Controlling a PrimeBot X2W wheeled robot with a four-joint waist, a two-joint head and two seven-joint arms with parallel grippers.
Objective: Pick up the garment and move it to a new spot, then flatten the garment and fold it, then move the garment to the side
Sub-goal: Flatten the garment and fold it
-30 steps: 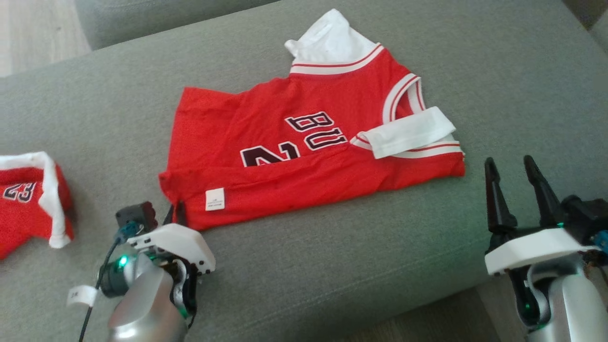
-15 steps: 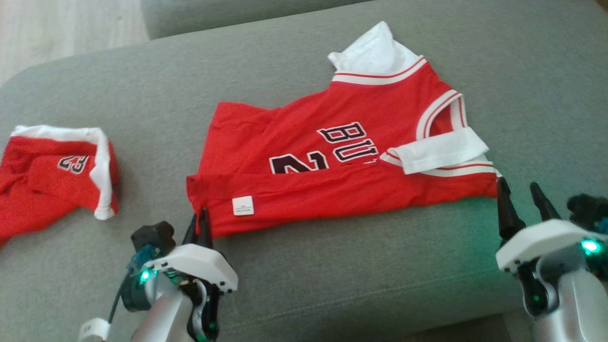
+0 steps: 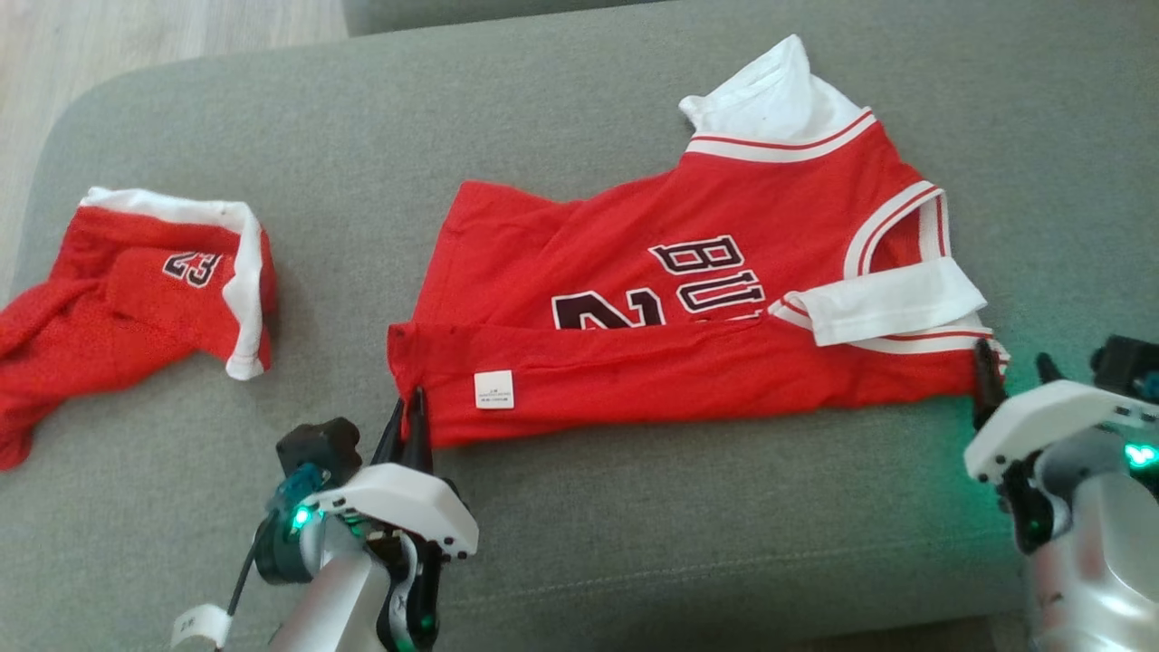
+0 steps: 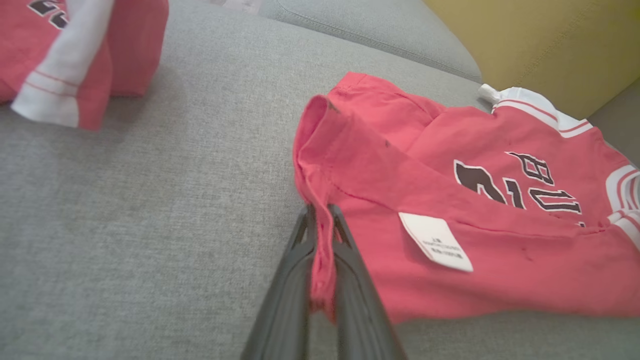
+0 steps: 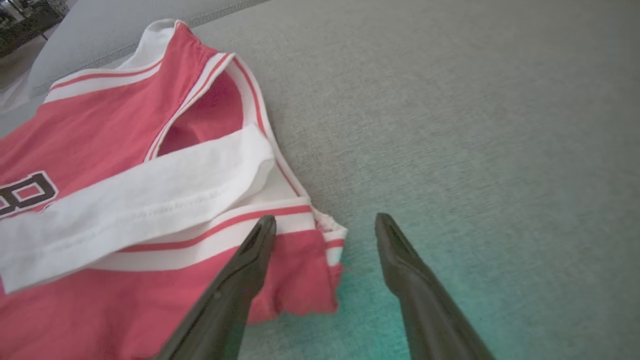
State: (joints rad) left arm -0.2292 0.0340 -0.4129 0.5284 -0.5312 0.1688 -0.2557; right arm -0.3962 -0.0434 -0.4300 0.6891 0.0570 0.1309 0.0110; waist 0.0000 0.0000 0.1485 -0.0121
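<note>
A red jersey (image 3: 634, 362) with white trim and black lettering lies folded lengthwise on the grey couch (image 3: 634, 525). My left gripper (image 3: 412, 403) is shut on the jersey's near left hem corner; in the left wrist view the red fabric (image 4: 450, 190) is pinched between the left gripper's (image 4: 320, 210) dark fingers. At the jersey's near right corner my right gripper (image 3: 1014, 358) stands open. Seen from the right wrist, the corner of the jersey (image 5: 100, 125) lies just inside the right gripper's (image 5: 326, 216) left finger, with bare couch under the rest of the gap.
Red shorts (image 3: 136, 299) with a white waistband and number 23 lie crumpled on the couch to the left, also as shorts (image 4: 75, 50) in the left wrist view. Wooden floor (image 3: 136, 36) shows beyond the couch's far left. A yellow surface (image 4: 550, 40) rises behind the couch.
The camera has shifted, so the whole picture slid right. My right gripper has closed in on the jersey's near right corner. The left gripper stays at the hem corner.
</note>
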